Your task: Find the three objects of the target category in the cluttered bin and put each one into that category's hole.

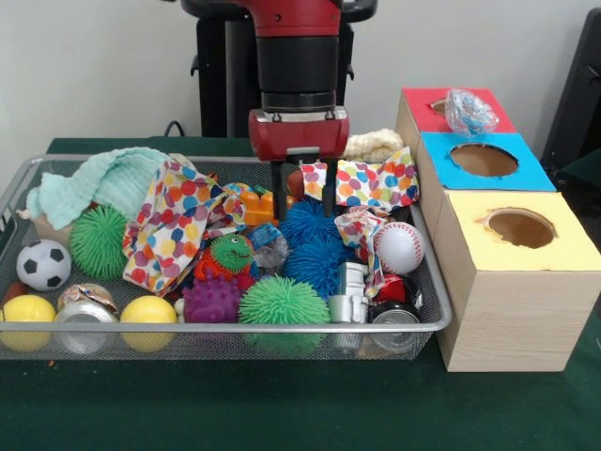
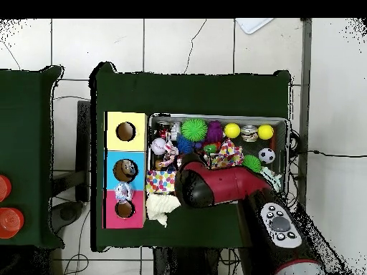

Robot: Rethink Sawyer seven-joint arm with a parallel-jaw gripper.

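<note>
We see the gripper (image 1: pixel 304 201) hanging over the bin (image 1: pixel 28 174) with its jaws parted and empty, while a bottle (image 1: pixel 470 112) sits on the red box.

Probably lab; pedestal-mounted robot arm (image 1: pixel 298 66)

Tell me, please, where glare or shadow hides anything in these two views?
Front view: soft, even light; small highlights on the metal can and the crumpled bottle on the red-topped box. Overhead view: the arm covers part of the bin; no strong glare.
</note>
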